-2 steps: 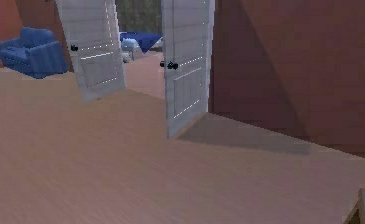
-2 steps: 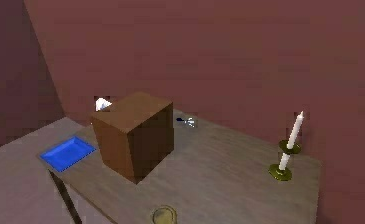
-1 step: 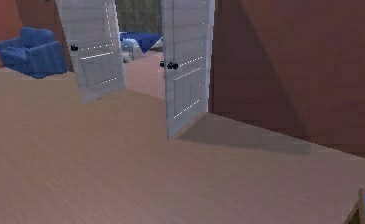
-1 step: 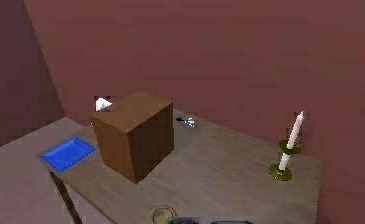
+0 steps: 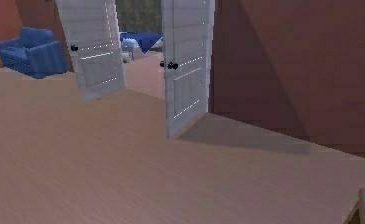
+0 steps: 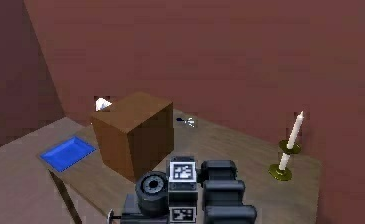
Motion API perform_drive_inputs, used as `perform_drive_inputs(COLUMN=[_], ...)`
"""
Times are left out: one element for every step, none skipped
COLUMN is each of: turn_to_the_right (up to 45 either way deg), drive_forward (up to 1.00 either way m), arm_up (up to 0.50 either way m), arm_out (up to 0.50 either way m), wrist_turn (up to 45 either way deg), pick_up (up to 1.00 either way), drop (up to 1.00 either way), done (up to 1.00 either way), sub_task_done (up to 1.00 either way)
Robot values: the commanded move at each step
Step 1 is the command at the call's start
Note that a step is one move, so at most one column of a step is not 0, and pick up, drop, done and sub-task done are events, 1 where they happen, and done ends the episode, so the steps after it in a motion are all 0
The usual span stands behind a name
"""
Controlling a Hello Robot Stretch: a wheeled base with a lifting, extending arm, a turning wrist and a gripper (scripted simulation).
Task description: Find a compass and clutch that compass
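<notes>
Where bare floor [image 5: 110, 160] spreads from the armchair [image 5: 32, 52] past white doors [image 5: 185, 65] to the wall [image 5: 290, 70], the gripper [image 6: 125, 212] sits before a brown box [image 6: 132, 135] on the table [image 6: 30, 142], whether it holds anything unclear, a tiny grey thing [image 6: 187, 122], possibly the compass, right of the box.

No readable words, numbers or signs, white squares [image 6: 182, 171] on the arm [image 6: 226, 196] bear unreadable black marks

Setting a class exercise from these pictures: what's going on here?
A Stretch robot stands beside a table, mid-search. Its hand is low in the arm side view, near the brown box; whether it holds anything cannot be told. On the table too are a flat blue thing, a candle and a small pale thing. Ahead, two white doors stand open.
</notes>
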Motion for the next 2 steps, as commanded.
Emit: perform_drive_inputs(turn_to_the_right=[0.0, 0.0], drive_forward=[0.00, 0.00], arm_up=[0.00, 0.00], arm_out=[0.00, 0.00], wrist_turn=[45.0, 45.0], pick_up=[0.00, 0.00], drop=[0.00, 0.00], done=[0.00, 0.00], sub_task_done=[0.00, 0.00])
